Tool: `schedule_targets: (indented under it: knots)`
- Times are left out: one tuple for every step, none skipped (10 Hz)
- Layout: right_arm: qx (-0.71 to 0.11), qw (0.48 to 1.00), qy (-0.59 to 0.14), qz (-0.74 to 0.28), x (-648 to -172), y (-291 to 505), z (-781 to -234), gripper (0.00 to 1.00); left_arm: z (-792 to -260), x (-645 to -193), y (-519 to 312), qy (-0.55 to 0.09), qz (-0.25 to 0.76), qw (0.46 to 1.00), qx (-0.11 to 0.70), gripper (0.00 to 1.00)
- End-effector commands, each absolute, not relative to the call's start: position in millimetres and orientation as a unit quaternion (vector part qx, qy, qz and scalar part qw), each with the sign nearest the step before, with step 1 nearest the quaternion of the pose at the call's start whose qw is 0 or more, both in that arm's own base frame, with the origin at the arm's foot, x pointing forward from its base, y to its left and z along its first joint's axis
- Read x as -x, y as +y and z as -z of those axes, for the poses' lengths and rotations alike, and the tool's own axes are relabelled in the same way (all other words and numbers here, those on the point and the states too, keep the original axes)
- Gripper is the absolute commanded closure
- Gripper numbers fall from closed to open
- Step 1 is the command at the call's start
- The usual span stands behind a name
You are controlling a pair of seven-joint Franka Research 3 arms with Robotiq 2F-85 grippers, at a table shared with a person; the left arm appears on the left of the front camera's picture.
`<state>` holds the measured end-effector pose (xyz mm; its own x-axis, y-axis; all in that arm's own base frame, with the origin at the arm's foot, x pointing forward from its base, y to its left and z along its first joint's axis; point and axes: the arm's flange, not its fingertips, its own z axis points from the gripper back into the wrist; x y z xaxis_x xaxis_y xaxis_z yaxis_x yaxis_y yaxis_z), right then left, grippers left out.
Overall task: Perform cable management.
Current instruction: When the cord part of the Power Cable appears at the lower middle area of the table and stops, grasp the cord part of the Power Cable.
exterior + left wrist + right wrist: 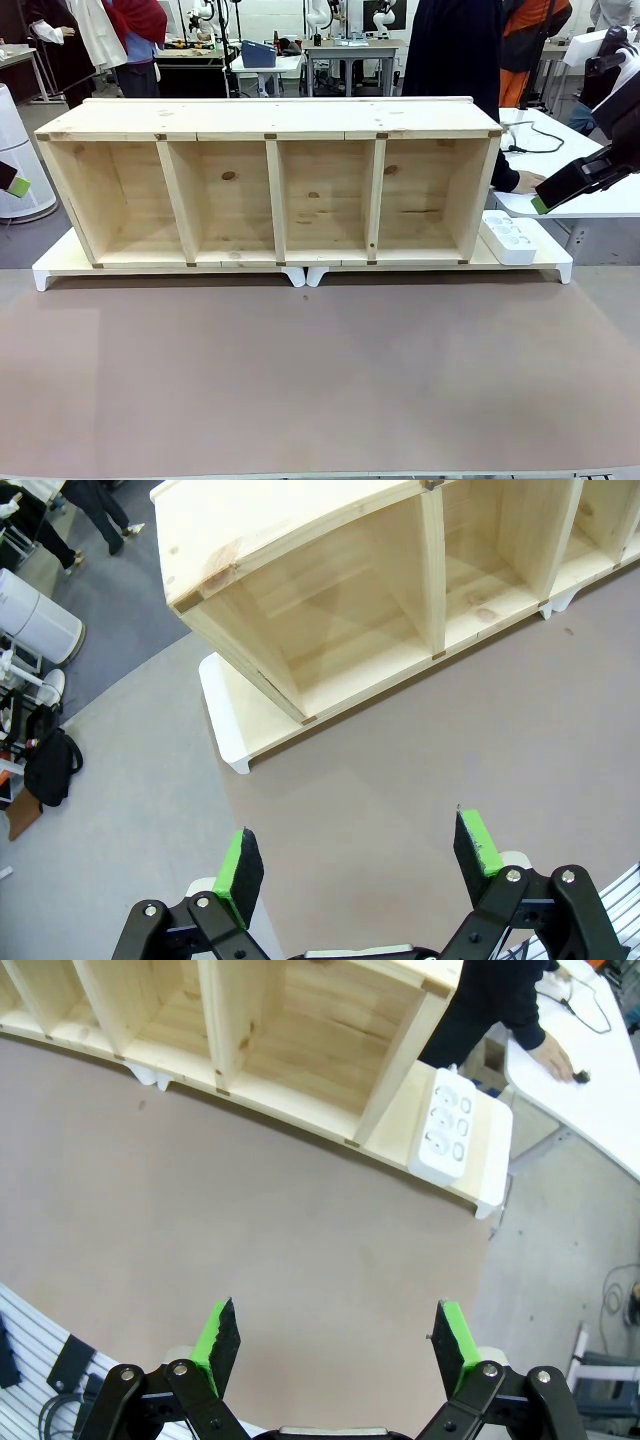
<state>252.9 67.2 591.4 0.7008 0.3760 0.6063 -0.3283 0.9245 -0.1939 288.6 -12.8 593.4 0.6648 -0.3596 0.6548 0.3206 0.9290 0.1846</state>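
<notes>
The cable (538, 149) is a thin black cord lying in a loop on the white side table (600, 205) at the far right. In the right wrist view the cable (588, 1012) runs past a person's hand (555, 1058), which rests on that table beside a small black plug (583, 1077). My right gripper (340, 1345) hangs open above the brown table top, empty, well short of the cable. In the front view the right gripper (548, 198) is at the right edge, near the side table. My left gripper (360, 865) is open and empty above the table's left end; its green pad (17, 186) shows at the left edge.
A long wooden shelf (270, 132) with several open compartments stands on white risers (60, 266) across the table's far half. A white power strip (508, 240) lies on the riser at the shelf's right end. A person in dark clothes (455, 50) stands behind the shelf.
</notes>
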Motion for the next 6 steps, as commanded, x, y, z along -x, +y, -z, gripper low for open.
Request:
schedule_targets:
  knots:
    - [0.035, 0.921, -0.337, -0.193, -253.5, 67.3, -591.5, 0.0, -593.4, -288.7, -12.3, -0.365, 0.186, 0.912, -0.027, 0.0]
    - [0.035, 0.921, -0.337, -0.193, -253.5, 67.3, -591.5, 0.0, -593.4, -288.7, -12.3, -0.365, 0.186, 0.912, -0.027, 0.0]
    - [0.035, 0.921, -0.337, -0.193, -253.5, 67.3, -591.5, 0.0, -593.4, -288.7, -12.3, -0.365, 0.186, 0.912, -0.027, 0.0]
    - [0.035, 0.921, -0.337, -0.193, -253.5, 67.3, -591.5, 0.0, -593.4, -288.7, -12.3, -0.365, 0.186, 0.912, -0.027, 0.0]
    - [0.035, 0.921, -0.337, -0.193, -253.5, 67.3, -591.5, 0.0, -593.4, -288.7, -12.3, -0.365, 0.186, 0.912, -0.027, 0.0]
    - [0.035, 0.921, -0.337, -0.193, -253.5, 67.3, -591.5, 0.0, -593.4, -288.7, -12.3, -0.365, 0.186, 0.912, -0.027, 0.0]
